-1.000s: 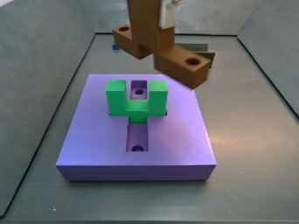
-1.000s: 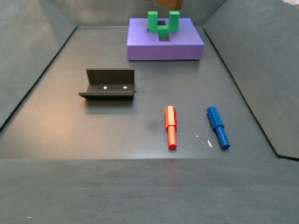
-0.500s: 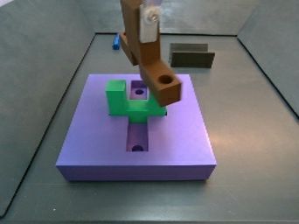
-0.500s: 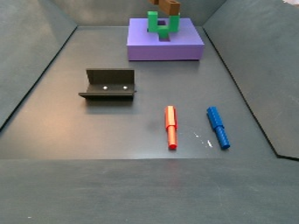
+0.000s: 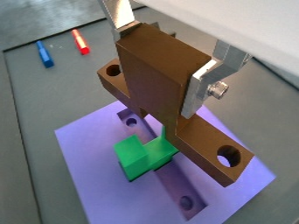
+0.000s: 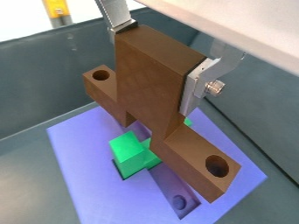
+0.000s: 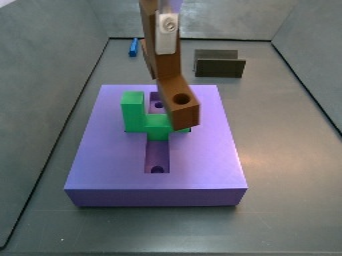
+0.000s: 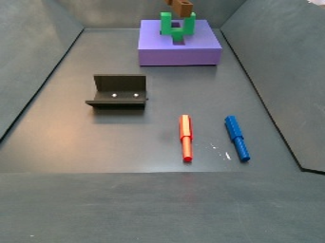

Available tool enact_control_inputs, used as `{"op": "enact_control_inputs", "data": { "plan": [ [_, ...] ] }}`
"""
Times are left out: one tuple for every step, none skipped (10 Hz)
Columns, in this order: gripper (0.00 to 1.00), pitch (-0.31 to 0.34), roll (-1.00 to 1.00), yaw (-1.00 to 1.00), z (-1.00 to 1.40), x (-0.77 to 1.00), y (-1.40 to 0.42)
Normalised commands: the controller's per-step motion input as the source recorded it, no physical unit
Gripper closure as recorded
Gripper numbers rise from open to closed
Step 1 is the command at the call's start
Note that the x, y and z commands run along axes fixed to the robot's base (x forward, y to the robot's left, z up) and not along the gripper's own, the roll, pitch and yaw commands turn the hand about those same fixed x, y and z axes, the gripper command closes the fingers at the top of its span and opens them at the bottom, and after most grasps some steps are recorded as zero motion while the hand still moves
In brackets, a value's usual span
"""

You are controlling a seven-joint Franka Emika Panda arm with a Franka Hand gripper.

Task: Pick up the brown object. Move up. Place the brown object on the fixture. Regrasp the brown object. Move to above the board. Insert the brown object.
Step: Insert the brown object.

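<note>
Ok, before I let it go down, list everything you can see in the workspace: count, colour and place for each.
brown object: one, wood-brown, held between the fingers above the green block.
board: one, purple slab with a lengthwise slot, on the floor under the gripper.
green block: one, green, U-shaped, on the board.
fixture: one, dark olive-brown, on the floor away from the board.
red pen: one, on the floor beside the blue pen.
blue pen: one, on the floor.
gripper: one, silver fingers, shut on the brown object, above the board.
</note>
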Motion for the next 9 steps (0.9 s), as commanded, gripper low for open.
{"op": "enact_control_inputs", "data": {
  "plan": [
    [1.0,0.436,0.13,-0.57,-0.02,0.0,0.0],
    [1.0,0.361,0.14,-0.5,0.0,0.04,0.0],
    [1.0,0.153,0.0,-0.07,0.0,0.2,-0.03],
    [1.0,0.001,-0.09,-0.01,-0.08,0.08,-0.03],
    [1.0,-0.007,-0.11,-0.11,-0.2,0.01,-0.09],
    [1.0,-0.007,-0.1,-0.18,-0.24,0.0,-0.02],
    [1.0,0.0,-0.06,-0.43,-0.11,-0.07,-0.02],
    [1.0,0.0,-0.05,-0.71,-0.01,0.0,-0.04],
    [1.0,0.0,-0.03,-0.73,-0.01,0.0,-0.04]
  ]
}}
